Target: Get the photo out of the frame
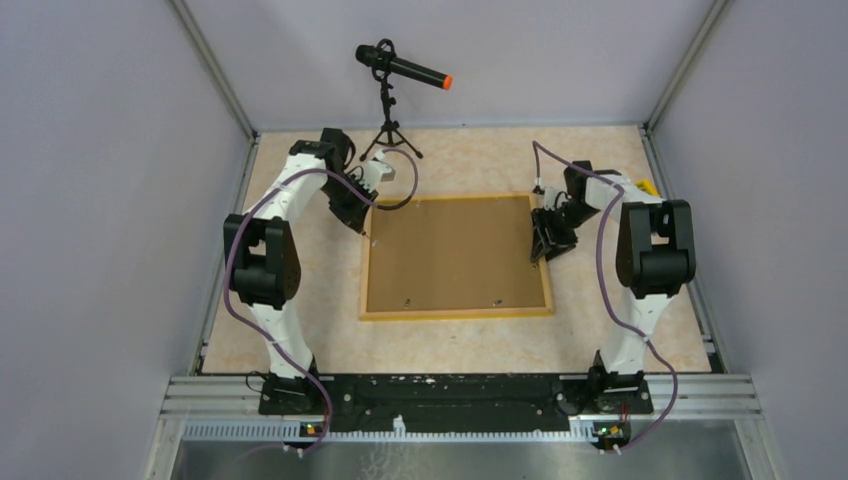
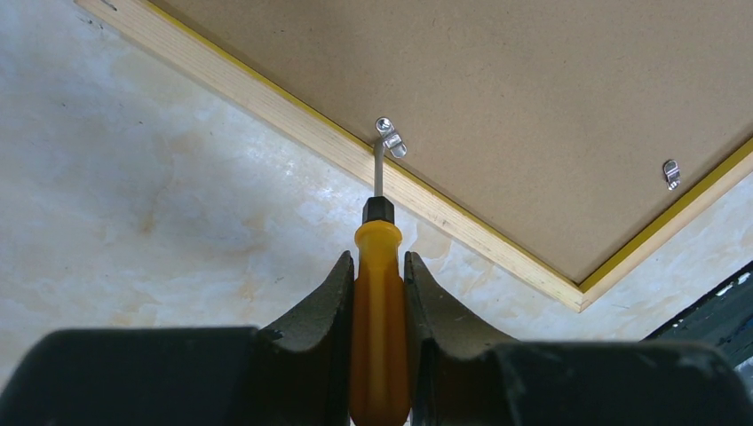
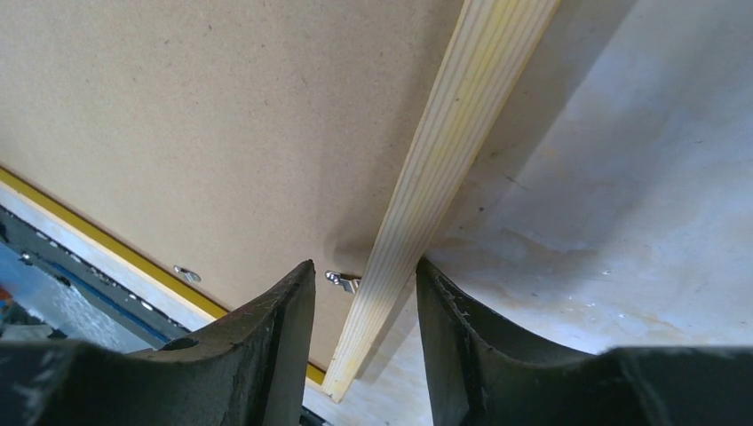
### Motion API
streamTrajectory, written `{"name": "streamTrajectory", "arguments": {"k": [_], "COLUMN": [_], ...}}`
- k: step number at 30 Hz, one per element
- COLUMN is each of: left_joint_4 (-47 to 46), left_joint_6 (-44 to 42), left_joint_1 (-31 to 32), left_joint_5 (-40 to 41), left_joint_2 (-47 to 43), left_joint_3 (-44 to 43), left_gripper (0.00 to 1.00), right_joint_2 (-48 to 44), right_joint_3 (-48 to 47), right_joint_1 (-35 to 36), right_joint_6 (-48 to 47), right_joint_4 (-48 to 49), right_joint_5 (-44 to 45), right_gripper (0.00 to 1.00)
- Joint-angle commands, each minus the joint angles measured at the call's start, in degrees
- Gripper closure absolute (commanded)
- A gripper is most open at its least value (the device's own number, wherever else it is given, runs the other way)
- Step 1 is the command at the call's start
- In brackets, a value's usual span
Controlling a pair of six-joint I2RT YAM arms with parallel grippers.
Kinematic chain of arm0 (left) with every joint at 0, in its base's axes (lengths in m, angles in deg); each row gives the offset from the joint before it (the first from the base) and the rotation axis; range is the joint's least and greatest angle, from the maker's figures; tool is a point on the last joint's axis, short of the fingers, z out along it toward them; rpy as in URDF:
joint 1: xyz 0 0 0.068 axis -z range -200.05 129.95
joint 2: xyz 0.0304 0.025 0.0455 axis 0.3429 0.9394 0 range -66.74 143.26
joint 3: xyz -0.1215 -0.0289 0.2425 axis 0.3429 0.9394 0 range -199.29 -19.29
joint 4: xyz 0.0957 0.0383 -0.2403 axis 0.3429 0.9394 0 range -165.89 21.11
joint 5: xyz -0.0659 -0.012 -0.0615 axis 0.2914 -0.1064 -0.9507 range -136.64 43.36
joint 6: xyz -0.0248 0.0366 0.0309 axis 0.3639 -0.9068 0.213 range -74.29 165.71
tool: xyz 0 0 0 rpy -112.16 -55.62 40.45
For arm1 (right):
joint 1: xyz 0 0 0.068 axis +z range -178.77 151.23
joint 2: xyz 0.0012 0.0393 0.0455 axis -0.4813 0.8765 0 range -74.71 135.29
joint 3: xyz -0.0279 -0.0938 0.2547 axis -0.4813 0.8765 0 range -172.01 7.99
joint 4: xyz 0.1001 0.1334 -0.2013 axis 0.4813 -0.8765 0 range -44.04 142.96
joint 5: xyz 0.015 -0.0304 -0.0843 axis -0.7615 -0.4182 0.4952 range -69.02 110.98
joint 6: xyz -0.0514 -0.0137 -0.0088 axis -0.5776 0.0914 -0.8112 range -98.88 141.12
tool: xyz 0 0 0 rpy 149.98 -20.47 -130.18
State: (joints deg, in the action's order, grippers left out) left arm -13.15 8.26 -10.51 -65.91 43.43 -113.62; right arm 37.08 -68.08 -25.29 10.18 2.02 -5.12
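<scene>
The frame (image 1: 455,255) lies face down, its brown fibreboard back (image 2: 533,98) up and a thin yellow border along the pale wood edge (image 3: 462,124). The photo is hidden under the backing. My left gripper (image 1: 362,222) is shut on an orange-handled screwdriver (image 2: 379,302). The screwdriver's tip rests at a metal clip (image 2: 391,140) on the frame's left edge. My right gripper (image 1: 545,235) is open, its jaws straddling the frame's right wood edge near a clip (image 3: 342,281); the outer finger is close against the wood.
A microphone on a tripod (image 1: 400,70) stands at the back left. A small yellow block (image 1: 648,187) lies behind the right arm. More clips (image 2: 672,173) sit along the frame's near edge. A black rail (image 1: 450,390) runs along the near table edge.
</scene>
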Motion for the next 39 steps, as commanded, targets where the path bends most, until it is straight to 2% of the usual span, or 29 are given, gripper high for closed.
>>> {"name": "streamTrajectory", "arguments": {"k": [1, 12, 17, 22, 29, 39], "left_joint_4": [4.12, -0.52, -0.75, 1.27, 8.02, 16.27], "left_joint_6": [-0.71, 4.41, 5.69, 3.65, -3.84, -7.31], "left_joint_1": [0.39, 0.39, -1.49, -4.37, -5.75, -5.72], "left_joint_5": [-2.55, -15.55, -16.51, -12.75, -4.78, -2.65], "left_joint_2": [1.87, 3.87, 2.94, -0.46, -0.09, 2.81], "left_joint_3": [2.50, 10.48, 9.13, 5.09, 0.73, -0.92], "left_gripper": [1.00, 1.00, 1.00, 1.00, 1.00, 1.00], "right_joint_2": [-1.79, -0.60, -0.60, -1.28, -2.15, -2.88], "right_joint_3": [1.68, 2.96, 2.39, 2.16, 1.67, 0.97], "right_joint_1": [-0.59, -0.35, -0.28, -0.49, -0.76, -0.76], "right_joint_6": [-0.43, 0.08, 0.04, -0.09, -1.15, -1.98], "right_joint_4": [0.42, 1.40, 0.89, 0.69, -0.06, -0.74], "right_joint_5": [-1.62, -3.77, -3.41, -2.66, -1.85, -1.27], "right_gripper": [0.55, 0.59, 0.59, 0.60, 0.59, 0.59]}}
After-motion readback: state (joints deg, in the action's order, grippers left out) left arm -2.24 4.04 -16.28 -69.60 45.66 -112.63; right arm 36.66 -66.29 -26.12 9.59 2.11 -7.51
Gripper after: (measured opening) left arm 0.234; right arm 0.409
